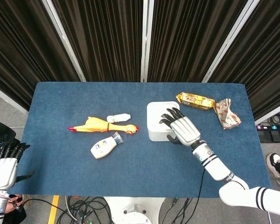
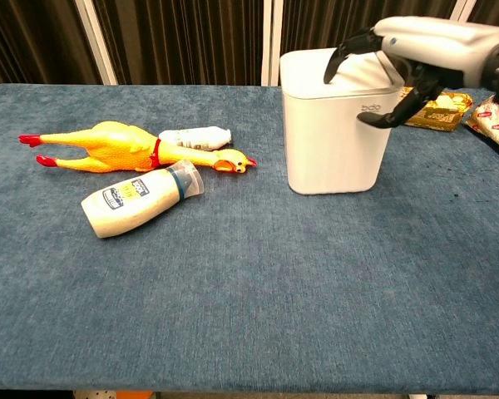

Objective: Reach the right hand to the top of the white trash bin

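The white trash bin stands right of the table's middle, and in the chest view the trash bin leans slightly to the left. My right hand lies over its lid from the near right side. The fingers spread across the top and the thumb hangs down the front face, as the right hand shows in the chest view. It holds nothing. My left hand hangs off the table's near left corner with fingers apart and empty.
A yellow rubber chicken, a small white bottle and a larger bottle lie left of the bin. A gold snack pack and a red-white wrapper lie at the back right.
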You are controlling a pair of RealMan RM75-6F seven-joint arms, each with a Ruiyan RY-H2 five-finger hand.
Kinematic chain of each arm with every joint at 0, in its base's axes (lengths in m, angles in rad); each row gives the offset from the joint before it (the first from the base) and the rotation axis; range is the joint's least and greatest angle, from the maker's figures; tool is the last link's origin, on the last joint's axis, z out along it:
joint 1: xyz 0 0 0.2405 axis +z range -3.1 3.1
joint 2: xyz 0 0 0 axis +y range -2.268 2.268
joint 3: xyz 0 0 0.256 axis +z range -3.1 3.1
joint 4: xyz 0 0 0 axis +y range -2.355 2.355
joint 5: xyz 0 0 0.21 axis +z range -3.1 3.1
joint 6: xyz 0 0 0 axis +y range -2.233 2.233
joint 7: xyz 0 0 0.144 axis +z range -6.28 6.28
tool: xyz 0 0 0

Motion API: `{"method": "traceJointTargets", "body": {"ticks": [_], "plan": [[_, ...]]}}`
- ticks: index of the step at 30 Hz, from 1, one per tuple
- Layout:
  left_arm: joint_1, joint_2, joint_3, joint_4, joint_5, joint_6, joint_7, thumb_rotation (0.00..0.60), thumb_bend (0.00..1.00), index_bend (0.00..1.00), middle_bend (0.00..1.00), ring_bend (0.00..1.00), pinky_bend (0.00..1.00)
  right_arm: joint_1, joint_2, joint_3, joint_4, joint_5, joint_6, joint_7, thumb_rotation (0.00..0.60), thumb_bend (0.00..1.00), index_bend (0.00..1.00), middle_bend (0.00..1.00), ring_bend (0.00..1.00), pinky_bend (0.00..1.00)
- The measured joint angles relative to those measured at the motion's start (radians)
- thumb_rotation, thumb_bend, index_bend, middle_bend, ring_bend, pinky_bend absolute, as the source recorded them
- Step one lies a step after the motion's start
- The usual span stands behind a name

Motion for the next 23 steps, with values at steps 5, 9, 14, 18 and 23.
{"method": "traceJointTargets", "body": {"ticks": [5,9,14,18,23], "plan": [[-0.002,0.001,0.000,-0.004,0.009,0.003,0.003,0.600,0.00,0.20,0.16,0.07,0.09,-0.066,0.071,-0.002,-0.045,-0.063,0.123,0.057,0.600,0.28,0.00,0.02,0.00,0.00],[-0.001,0.007,-0.001,-0.012,0.014,0.010,0.006,0.600,0.00,0.20,0.16,0.07,0.09,-0.133,0.147,-0.022,-0.085,-0.107,0.199,0.084,0.600,0.28,0.00,0.01,0.00,0.00],[0.001,0.012,0.002,-0.023,0.026,0.019,0.012,0.600,0.00,0.20,0.16,0.07,0.09,-0.259,0.210,-0.086,-0.116,-0.174,0.339,0.110,0.600,0.28,0.00,0.01,0.00,0.00],[0.003,0.012,0.004,-0.027,0.036,0.028,0.014,0.600,0.00,0.20,0.16,0.07,0.09,-0.380,0.232,-0.159,-0.106,-0.227,0.459,0.153,0.600,0.28,0.00,0.02,0.00,0.00],[0.005,0.010,0.004,-0.031,0.048,0.041,0.024,0.600,0.00,0.20,0.16,0.07,0.09,-0.513,0.225,-0.247,-0.041,-0.302,0.583,0.245,0.600,0.28,0.00,0.02,0.00,0.00]]}}
